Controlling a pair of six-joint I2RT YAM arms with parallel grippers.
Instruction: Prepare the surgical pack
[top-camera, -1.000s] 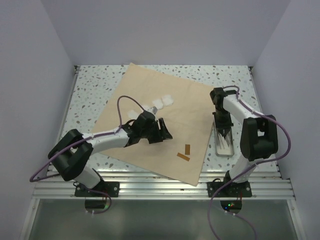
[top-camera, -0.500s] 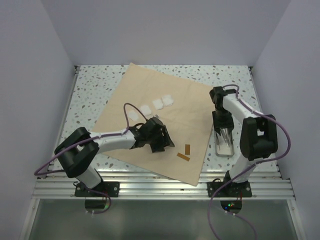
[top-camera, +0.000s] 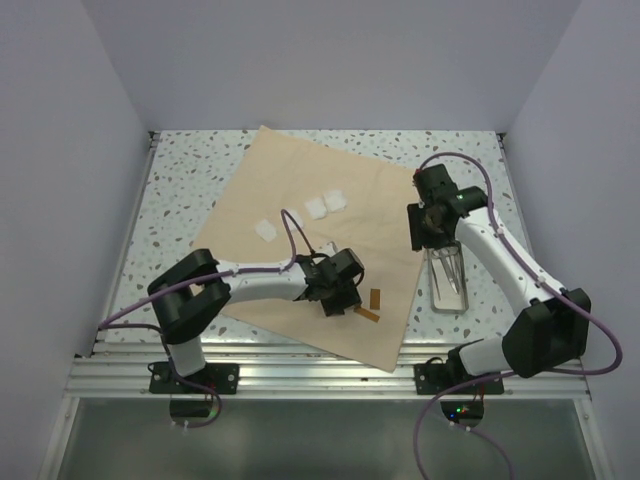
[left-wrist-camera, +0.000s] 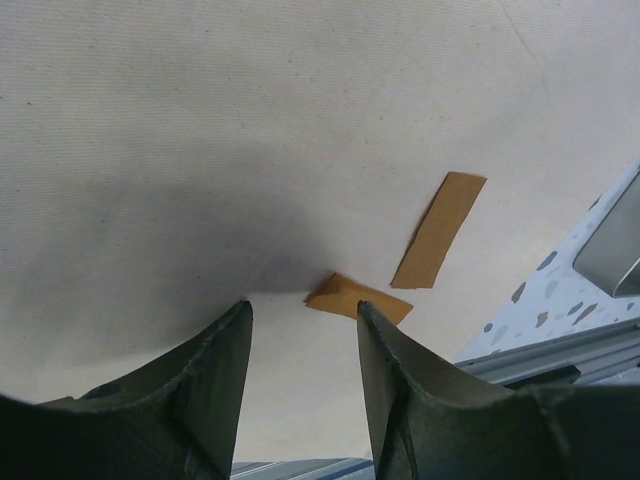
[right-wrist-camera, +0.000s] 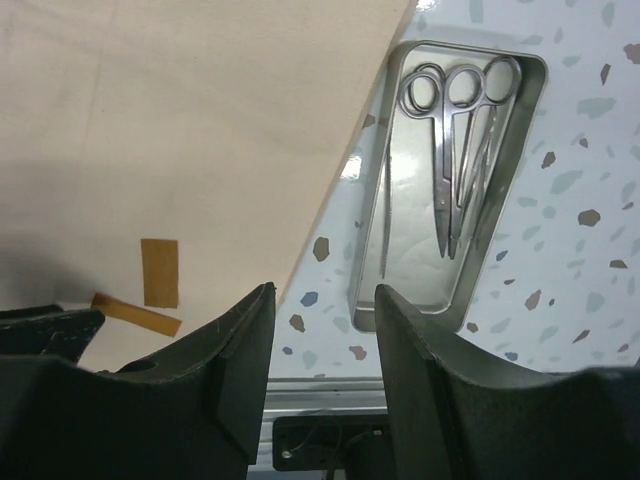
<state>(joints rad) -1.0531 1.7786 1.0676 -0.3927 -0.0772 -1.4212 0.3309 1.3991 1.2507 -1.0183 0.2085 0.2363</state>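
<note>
The surgical pack is a wide tan cloth sheet (top-camera: 300, 190) lying flat on the speckled table. My left gripper (top-camera: 346, 301) hovers low over the sheet's near right part, open and empty. In the left wrist view the left gripper (left-wrist-camera: 303, 306) has a brown tape strip (left-wrist-camera: 358, 297) just past its fingertips and a second strip (left-wrist-camera: 438, 230) beyond. My right gripper (top-camera: 428, 232) hangs open and empty above the sheet's right edge. In the right wrist view the right gripper (right-wrist-camera: 324, 290) sits over bare table between the cloth (right-wrist-camera: 200, 130) and the steel tray (right-wrist-camera: 410, 260).
Scissors and other steel instruments (right-wrist-camera: 450, 150) lie in the tray (top-camera: 447, 305) at the right. Four white gauze squares (top-camera: 317, 207) rest on the cloth's far part. Two tape strips (top-camera: 372, 305) lie near the sheet's near corner. The aluminium rail (top-camera: 320, 375) runs along the near edge.
My left gripper slid right across the cloth to the tape strips and its jaws narrowed a little. My right gripper rose out of the tray, opened, and moved toward the cloth's edge.
</note>
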